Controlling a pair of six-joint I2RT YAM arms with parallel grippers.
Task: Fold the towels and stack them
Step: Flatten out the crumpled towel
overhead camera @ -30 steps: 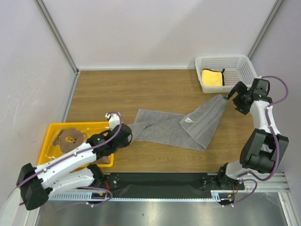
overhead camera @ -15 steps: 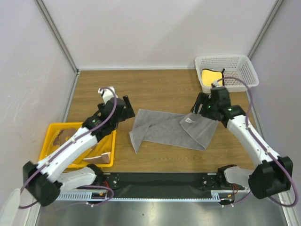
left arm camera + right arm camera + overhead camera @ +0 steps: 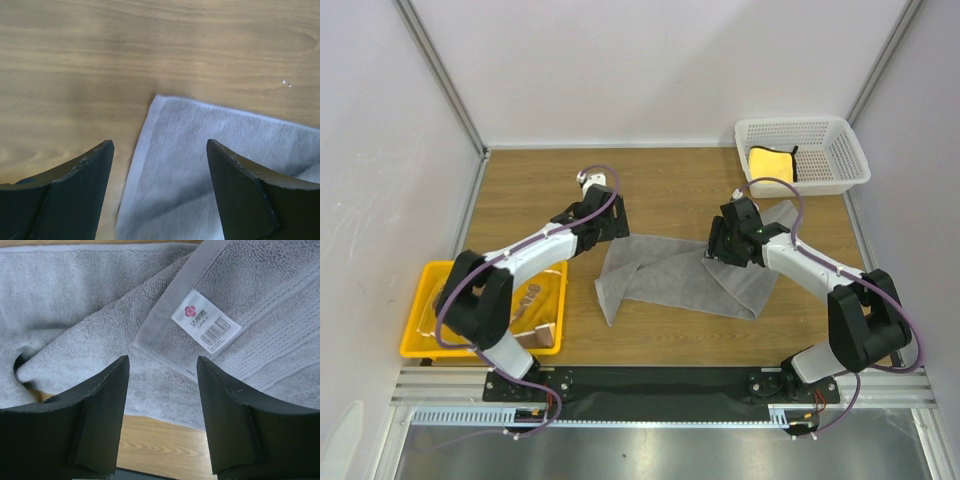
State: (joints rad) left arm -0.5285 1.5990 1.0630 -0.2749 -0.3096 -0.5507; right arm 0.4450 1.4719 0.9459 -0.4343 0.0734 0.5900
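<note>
Both jaw pairs stood wide apart, gripping nothing. The left gripper (image 3: 159, 145) hovered over a corner of the grey towel (image 3: 670, 275); the right gripper (image 3: 162, 361) hovered near its white label (image 3: 206, 327)

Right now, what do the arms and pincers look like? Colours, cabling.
Same build: left arm and right arm have white link covers, black joints and a purple cable looping alongside. The left pincer and right pincer each have two matte black wedge fingers, edges slightly scuffed.

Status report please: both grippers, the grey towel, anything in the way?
Left gripper open over grey towel corner. Right gripper open over the labelled fold. Towel rumpled, not neatly folded. Nothing in the way.
</note>
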